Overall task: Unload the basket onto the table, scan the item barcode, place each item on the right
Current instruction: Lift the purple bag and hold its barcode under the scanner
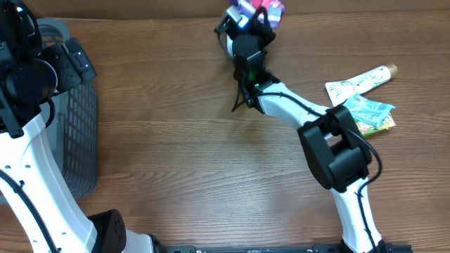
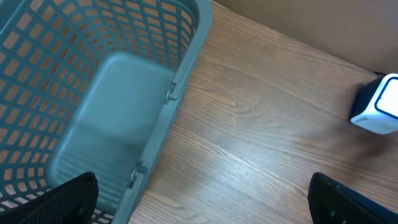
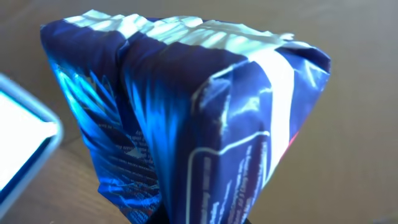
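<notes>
Right arm: reaches from its base at the near desk edge diagonally toward the far edge, forearm angled left, wrist directed at the far side. The right tool (image 1: 251,27) is clamped on the blue foil packet (image 3: 186,112), which is gripped at its near end. The fingers are hidden under the packet in the wrist view.

Packet: held at the far edge of the desk (image 1: 183,140), just beside the scanner (image 2: 379,106). The scanner's lit white face is seen at the left edge of the right wrist view. The packet's long axis is directed away from the tool, crimped seal end outermost. A narrow side panel with white-outlined print is turned toward the wrist camera.

Left arm: held over the grey basket (image 2: 93,93), wrist pointed downward. The left tool (image 2: 205,202) is spread wide, with nothing between its fingers.

A tube (image 1: 362,81) and a green sachet (image 1: 369,109) are noted lying well apart from the packet, to the right.
</notes>
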Robot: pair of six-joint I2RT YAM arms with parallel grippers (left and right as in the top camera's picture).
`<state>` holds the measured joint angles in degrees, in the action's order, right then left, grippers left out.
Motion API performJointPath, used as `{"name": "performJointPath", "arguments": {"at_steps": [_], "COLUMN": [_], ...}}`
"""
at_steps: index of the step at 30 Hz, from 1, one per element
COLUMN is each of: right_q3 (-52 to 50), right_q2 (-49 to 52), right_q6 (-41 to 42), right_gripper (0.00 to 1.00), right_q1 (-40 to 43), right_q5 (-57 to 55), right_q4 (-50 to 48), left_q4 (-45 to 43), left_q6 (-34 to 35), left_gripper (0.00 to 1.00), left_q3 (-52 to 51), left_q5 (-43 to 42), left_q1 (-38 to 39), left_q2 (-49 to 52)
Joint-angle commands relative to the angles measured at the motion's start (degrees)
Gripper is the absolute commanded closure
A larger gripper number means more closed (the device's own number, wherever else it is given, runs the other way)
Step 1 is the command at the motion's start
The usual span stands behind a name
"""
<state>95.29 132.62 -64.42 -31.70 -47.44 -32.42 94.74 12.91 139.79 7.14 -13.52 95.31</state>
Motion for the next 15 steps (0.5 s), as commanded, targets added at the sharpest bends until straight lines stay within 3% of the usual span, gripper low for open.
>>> {"name": "performJointPath", "arguments": {"at_steps": [1,15], "right_q3": [0.74,0.72], "right_q2": [-0.04,0.09], "right_q6": [-3.21,-7.61], "right_gripper": [0.96,0.96], "right_q1": [1.05,2.29], "right_q5": [2.23,8.96], "right_q4": [-1.64,6.29], "left_q4": [-0.04,-0.04], "left_q6": [-0.48,-0.48], "left_gripper": [0.00,0.01], "left_q3": [-0.15,-0.15], "left_q5": [0.33,0.33], "left_q1": [0.04,0.04], "left_q2": [0.02,0.02]}}
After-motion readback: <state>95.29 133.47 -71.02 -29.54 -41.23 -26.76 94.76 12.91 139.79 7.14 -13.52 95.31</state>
